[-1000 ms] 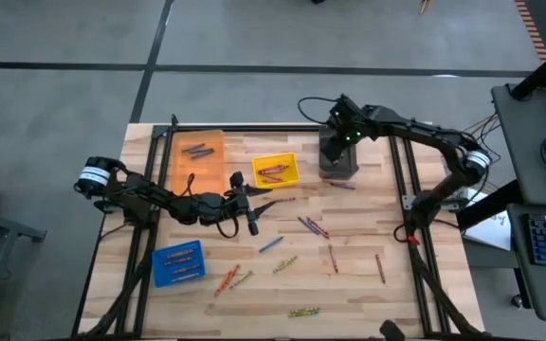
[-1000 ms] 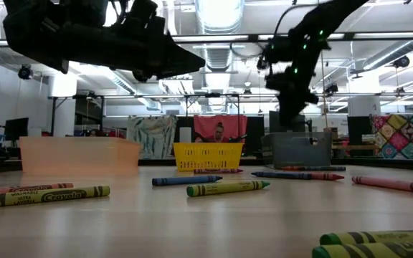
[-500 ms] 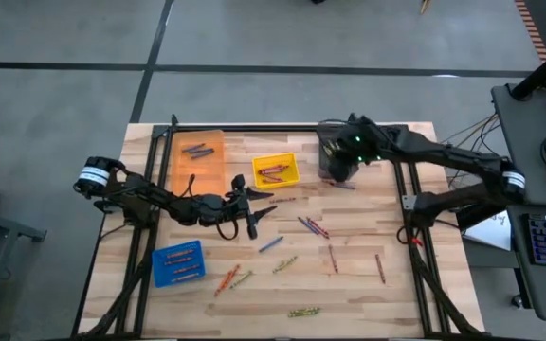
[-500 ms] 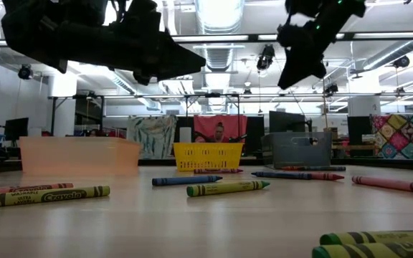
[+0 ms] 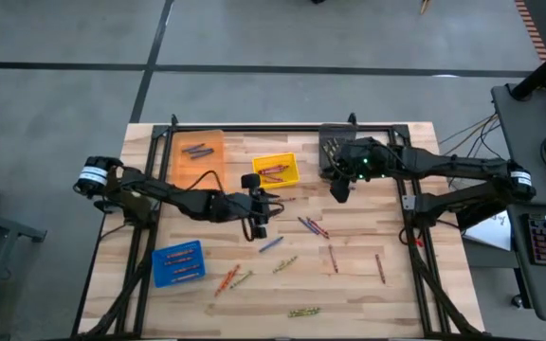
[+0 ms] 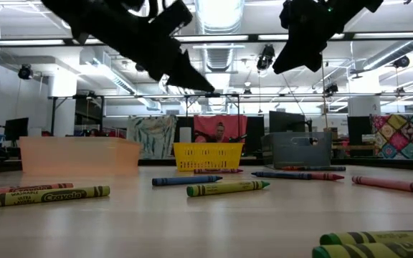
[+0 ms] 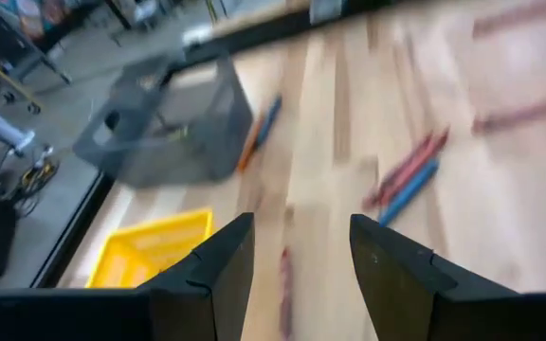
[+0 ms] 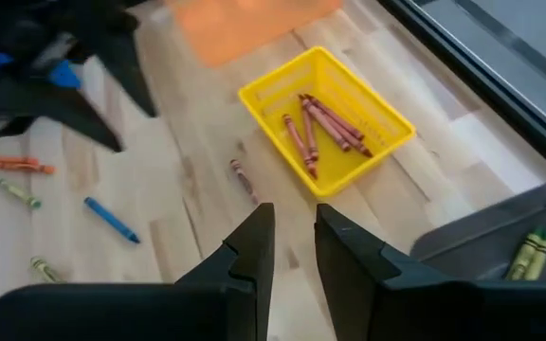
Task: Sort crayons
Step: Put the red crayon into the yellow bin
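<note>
High view: the left gripper [image 5: 261, 227] hangs at frame centre over the pale wooden slatted table [image 5: 358, 294], its fingers spread and holding nothing. The right gripper [image 5: 339, 192] sits right of centre, just below the grey plastic bin [image 5: 331, 152], with a narrow gap between its fingers and nothing held. Thin wax crayons [image 5: 297, 248] lie scattered across the lower middle of the table. More lie in the orange plastic bin [image 5: 198, 161], upper left, the yellow plastic basket [image 5: 275, 170], just right of it, and the blue plastic bin [image 5: 178, 262], lower left.

Low view: crayons lie along the tabletop, a green one [image 6: 227, 188] in the middle. The yellow basket stands at centre back.

Left wrist view: beyond the tip of the right-hand finger, a blue and a red crayon [image 7: 408, 178] lie side by side on the wood.

Right wrist view: red crayons [image 8: 322, 126] fill the yellow basket; a blue crayon [image 8: 112, 219] lies at left.
</note>
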`<control>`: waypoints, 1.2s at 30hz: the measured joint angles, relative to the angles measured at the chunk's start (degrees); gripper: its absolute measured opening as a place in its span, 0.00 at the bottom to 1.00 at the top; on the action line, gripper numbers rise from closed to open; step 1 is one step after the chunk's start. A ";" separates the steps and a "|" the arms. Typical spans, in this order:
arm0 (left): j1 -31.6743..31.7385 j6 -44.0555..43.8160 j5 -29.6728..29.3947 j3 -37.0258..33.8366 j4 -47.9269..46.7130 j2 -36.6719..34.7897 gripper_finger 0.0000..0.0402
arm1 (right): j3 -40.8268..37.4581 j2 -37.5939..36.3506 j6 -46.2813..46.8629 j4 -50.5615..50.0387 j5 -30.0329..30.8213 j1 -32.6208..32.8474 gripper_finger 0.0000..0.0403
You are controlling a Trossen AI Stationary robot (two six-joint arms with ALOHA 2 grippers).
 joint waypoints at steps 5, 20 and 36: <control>1.20 2.24 0.48 3.64 -13.31 0.00 0.39 | -1.61 -0.03 -0.06 2.40 0.00 1.15 0.17; 1.98 1.85 5.05 4.66 -17.23 0.13 0.39 | -7.25 -0.04 7.02 3.77 0.04 3.47 0.17; 4.23 1.58 5.55 4.59 -8.19 7.90 0.39 | -8.35 0.70 8.40 4.62 0.09 7.29 0.17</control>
